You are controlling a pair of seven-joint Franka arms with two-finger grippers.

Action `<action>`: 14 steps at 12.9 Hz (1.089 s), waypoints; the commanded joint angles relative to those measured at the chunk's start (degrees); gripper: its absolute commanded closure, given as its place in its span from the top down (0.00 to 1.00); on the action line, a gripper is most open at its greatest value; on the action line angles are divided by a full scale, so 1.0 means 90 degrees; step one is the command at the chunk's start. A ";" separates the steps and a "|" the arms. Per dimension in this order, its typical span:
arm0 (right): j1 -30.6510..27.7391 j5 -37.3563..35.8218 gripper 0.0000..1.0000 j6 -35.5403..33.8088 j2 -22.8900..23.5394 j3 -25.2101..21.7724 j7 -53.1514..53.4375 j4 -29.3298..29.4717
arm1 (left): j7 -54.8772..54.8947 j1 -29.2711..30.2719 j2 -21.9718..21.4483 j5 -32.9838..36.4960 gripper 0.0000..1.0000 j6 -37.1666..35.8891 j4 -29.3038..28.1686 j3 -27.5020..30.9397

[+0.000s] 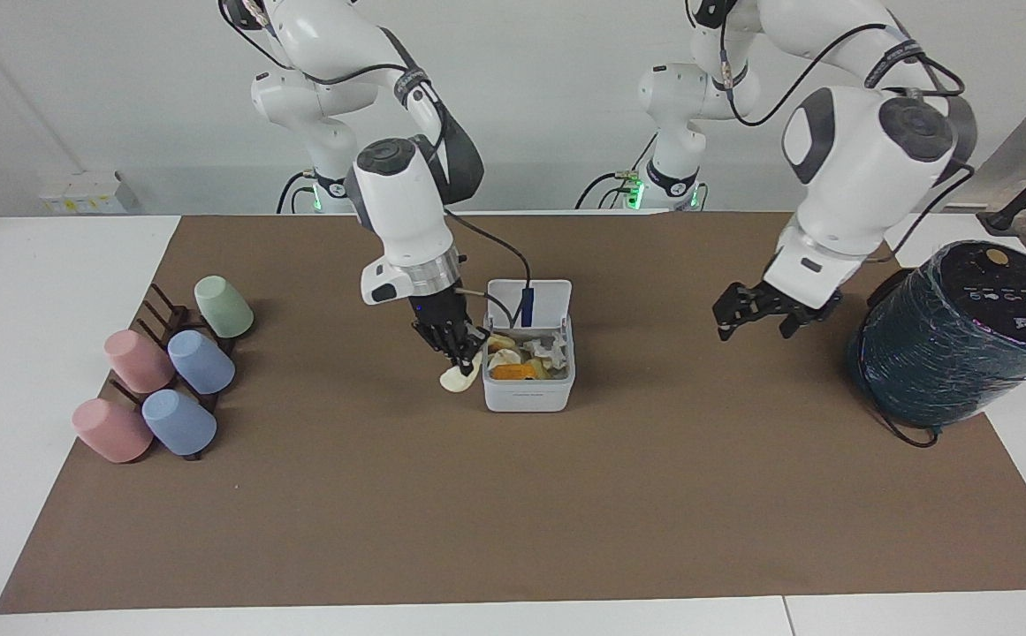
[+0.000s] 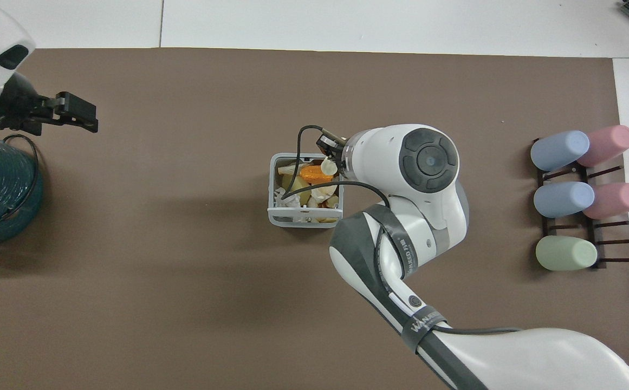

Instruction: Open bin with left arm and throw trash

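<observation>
The bin [image 1: 528, 395] is a small white square box in the middle of the mat, its lid [image 1: 528, 303] standing open on the robots' side. Inside lies trash, among it an orange piece [image 1: 513, 372]. My right gripper [image 1: 463, 357] is shut on a cream-white lump [image 1: 457, 379], held in the air at the bin's rim toward the right arm's end. The overhead view shows that lump [image 2: 329, 168] over the rim of the bin [image 2: 305, 220], under the right gripper [image 2: 328, 158]. My left gripper [image 1: 753, 324] hangs open and holds nothing, over the mat between bin and teal cylinder.
A big dark teal cylinder [image 1: 963, 331] with a cable stands at the left arm's end of the mat. Several pastel cups [image 1: 168, 380] lie on a dark rack at the right arm's end. The brown mat [image 1: 513, 512] covers most of the table.
</observation>
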 commanded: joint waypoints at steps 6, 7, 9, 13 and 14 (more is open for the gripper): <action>0.0353 0.0003 1.00 -0.0469 0.0076 0.0020 0.0335 0.0074 | 0.0048 0.0044 -0.0586 0.0266 1.00 -0.0542 -0.0249 -0.0105; 0.0353 0.0013 1.00 -0.0420 0.0076 0.0020 0.0141 0.0113 | 0.0048 0.0044 -0.0586 0.0344 1.00 -0.0513 -0.0259 -0.0105; 0.0247 0.0081 1.00 -0.0478 -0.0079 0.0020 -0.0687 0.0114 | 0.0058 0.0025 -0.0654 0.0374 1.00 -0.0387 -0.0424 -0.0114; 0.0138 0.0101 1.00 -0.0508 -0.0216 0.0010 -0.0955 0.0084 | 0.0078 -0.0014 -0.0937 0.0364 1.00 0.0004 -0.1010 -0.0115; 0.0110 0.0091 1.00 -0.0527 -0.0217 0.0010 -0.0955 0.0094 | 0.0078 -0.0004 -0.0937 0.0364 1.00 0.0005 -0.1011 -0.0115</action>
